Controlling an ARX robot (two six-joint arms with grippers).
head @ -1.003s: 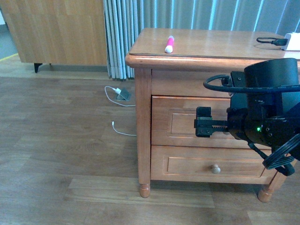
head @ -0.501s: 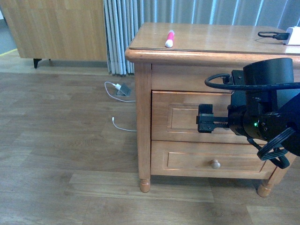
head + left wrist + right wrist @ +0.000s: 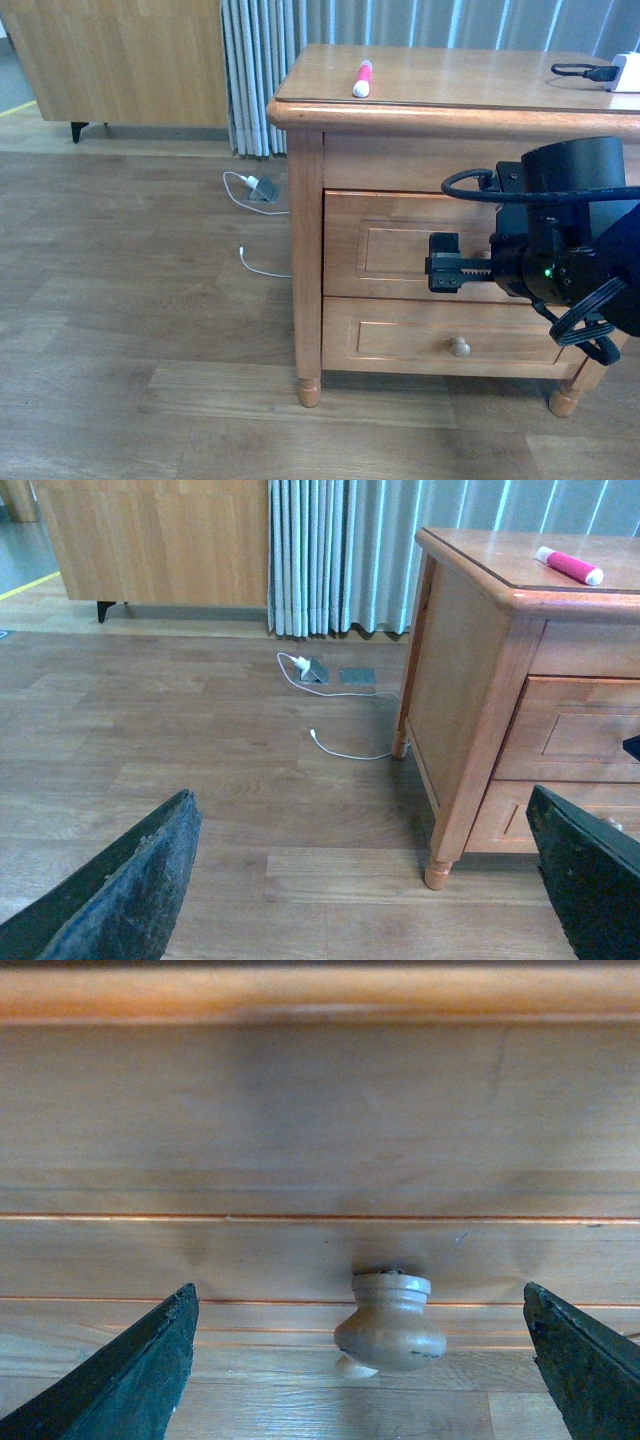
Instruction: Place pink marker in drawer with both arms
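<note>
Opening step: right gripper (image 3: 442,268) released, knob (image 3: 390,1322) ahead between its fingers — untouched. Next: advance, clench, pull the drawer (image 3: 390,250) out.

just one pink marker (image 3: 362,79), one wooden nightstand (image 3: 305,250), two drawers (image 3: 385,250) (image 3: 440,340), one black arm (image 3: 570,230), two white floor cables (image 3: 240,190) (image 3: 262,275)
</note>
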